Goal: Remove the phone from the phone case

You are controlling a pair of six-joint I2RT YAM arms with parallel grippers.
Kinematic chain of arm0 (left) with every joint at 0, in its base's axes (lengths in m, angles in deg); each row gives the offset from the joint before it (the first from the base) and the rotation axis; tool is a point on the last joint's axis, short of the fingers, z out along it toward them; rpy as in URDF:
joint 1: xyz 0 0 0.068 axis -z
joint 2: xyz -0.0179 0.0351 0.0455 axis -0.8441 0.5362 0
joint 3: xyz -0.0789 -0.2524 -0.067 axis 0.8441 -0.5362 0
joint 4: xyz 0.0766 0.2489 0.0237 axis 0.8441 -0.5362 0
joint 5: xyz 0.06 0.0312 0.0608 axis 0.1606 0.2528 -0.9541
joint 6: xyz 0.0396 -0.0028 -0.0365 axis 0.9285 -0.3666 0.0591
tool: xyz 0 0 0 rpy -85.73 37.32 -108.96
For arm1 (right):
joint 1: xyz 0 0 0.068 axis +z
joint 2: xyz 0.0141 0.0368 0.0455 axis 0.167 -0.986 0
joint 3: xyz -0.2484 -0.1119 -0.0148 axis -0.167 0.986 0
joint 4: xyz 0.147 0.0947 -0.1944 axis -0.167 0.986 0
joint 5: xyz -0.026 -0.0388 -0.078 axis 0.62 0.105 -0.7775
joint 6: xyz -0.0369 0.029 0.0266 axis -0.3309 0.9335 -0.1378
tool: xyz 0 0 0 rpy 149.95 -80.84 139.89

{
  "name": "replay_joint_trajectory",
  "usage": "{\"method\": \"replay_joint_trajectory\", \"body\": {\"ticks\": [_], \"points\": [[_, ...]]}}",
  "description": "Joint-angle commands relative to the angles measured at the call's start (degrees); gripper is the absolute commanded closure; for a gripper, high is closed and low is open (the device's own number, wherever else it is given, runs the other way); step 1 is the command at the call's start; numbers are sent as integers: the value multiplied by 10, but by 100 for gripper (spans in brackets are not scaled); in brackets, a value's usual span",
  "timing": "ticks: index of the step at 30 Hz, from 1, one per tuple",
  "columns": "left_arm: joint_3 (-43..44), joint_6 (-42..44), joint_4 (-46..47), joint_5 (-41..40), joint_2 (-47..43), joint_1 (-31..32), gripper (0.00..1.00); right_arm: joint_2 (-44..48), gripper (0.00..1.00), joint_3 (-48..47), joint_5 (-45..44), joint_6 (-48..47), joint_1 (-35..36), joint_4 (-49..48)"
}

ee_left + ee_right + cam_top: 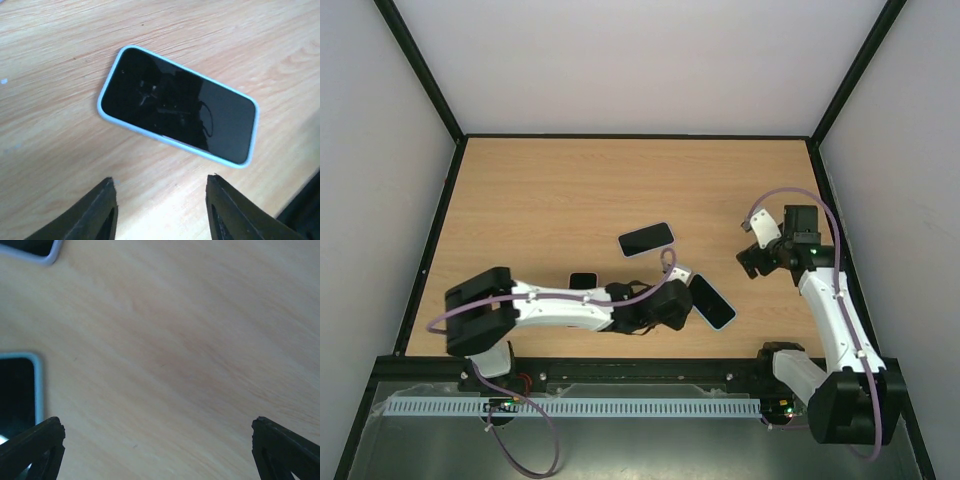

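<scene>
black-screened phone in light blue case (pixel 177 105) lies flat on pale wooden table (pixel 45 130), just ahead of left pincer (pixel 160 181), not touching it. left pincer jaws parted, gripping nothing. right pincer (pixel 157 422) spread wide, empty, above table; phone's blue rim beside its left finger.

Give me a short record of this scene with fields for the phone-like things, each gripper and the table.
blue-rimmed phone: flat on the table, dark face up, nothing touching it
white-rimmed slab: flat, farther back, apart from the blue one; phone or case unclear
small dark slab: partly hidden by the left arm
left gripper: open, empty, just short of the blue-rimmed phone
right gripper: open, empty, over bare wood
table: light wood
</scene>
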Motion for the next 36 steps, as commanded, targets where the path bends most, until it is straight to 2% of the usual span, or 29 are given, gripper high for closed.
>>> {"method": "replay_joint_trajectory", "body": {"ticks": [1, 2, 4, 8, 16, 23, 25, 30, 36], "points": [[-58, -54, 29, -66, -75, 17, 46, -21, 2, -8, 35, -102, 26, 123], [-84, -64, 52, -75, -92, 21, 41, -35, 2, -7, 40, -104, 35, 127], [-137, -98, 107, -88, -124, 31, 24, -69, 3, -6, 40, -94, 59, 129], [-191, -129, 168, -101, -148, 49, 13, -135, 2, -33, 40, -62, 109, 151], [-158, -101, 105, -166, -166, 71, 11, -210, 2, -62, -4, -5, 175, 142], [-168, -108, 92, -190, -193, 73, 8, -257, 3, -84, -10, 49, 189, 155], [-165, -112, 75, -203, -196, 72, 5, -272, 2, -87, -2, 52, 196, 171], [-164, -116, 61, -211, -206, 73, 4, -288, 3, -68, -11, 50, 227, 166], [-178, -119, 61, -217, -223, 72, 4, -307, 3, -33, -111, 109, 308, 98]]}}
